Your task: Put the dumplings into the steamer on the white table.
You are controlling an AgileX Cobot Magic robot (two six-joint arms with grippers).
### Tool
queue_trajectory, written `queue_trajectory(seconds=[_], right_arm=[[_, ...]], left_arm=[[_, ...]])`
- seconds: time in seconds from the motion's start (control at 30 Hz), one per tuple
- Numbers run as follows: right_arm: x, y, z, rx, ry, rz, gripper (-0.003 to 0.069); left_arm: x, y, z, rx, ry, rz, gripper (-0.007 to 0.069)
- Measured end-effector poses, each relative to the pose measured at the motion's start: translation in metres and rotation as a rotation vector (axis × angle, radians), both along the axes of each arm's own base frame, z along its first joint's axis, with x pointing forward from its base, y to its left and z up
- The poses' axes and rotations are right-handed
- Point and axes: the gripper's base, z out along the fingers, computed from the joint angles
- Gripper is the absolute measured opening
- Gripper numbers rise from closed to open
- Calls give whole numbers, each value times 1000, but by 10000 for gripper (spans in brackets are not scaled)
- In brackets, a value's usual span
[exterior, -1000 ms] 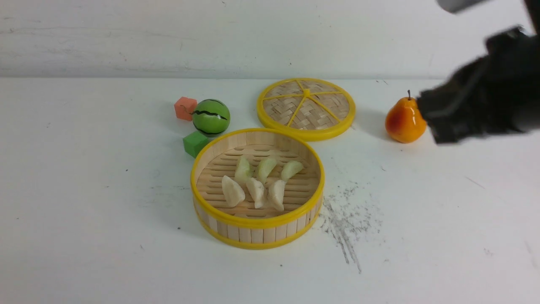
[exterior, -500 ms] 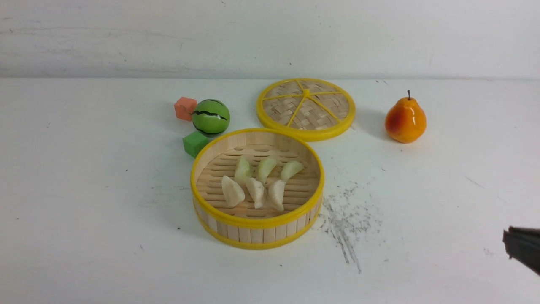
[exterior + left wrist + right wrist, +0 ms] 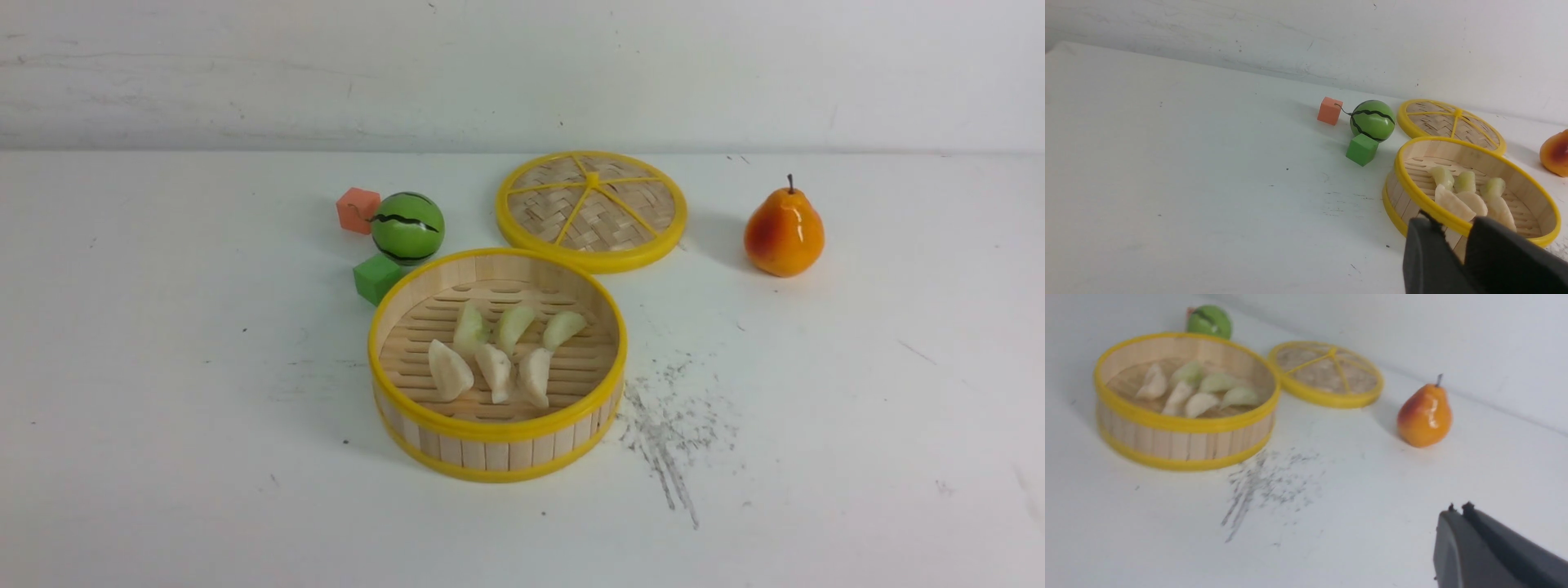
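Six dumplings [image 3: 498, 351] inside the steamer [image 3: 498, 429], mid-surface [image 3: 163, 408]: three greenish in the far row, three cream in the near row, close together on the slatted floor. None visible out on the surface. Lid [image 3: 592, 208] flat just beyond the steamer's far right rim; pear [image 3: 784, 233] well to the right.

No arm in the front view. Left pincer [image 3: 1453, 222] near the steamer's near left side, slightly parted, holding nothing. Right pincer [image 3: 1457, 507] off to the near right, clenched and empty.

Judged as the closing step: loading apparently done, with nothing left to pick up. Next move likely calls for little more than keeping both arms clear of the steamer and avoiding any nudge to its rim. No lid placement asked for by the task.
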Motion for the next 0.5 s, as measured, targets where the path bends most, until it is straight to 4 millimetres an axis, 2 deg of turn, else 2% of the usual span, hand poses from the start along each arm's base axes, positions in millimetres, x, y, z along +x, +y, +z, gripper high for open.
queue_trajectory(seconds=[0.13,0.23,0.5], right_arm=[[-1,-7,-36,158,-9,-165,-11],[0,-10,-56,216,15,-231,-10],[-3,-12,-76,225,198,-304,-4]], left_arm=[[0,0,0,0,0,0,149],[0,0,0,0,1,1,150],[0,0,0,0,0,0,156]])
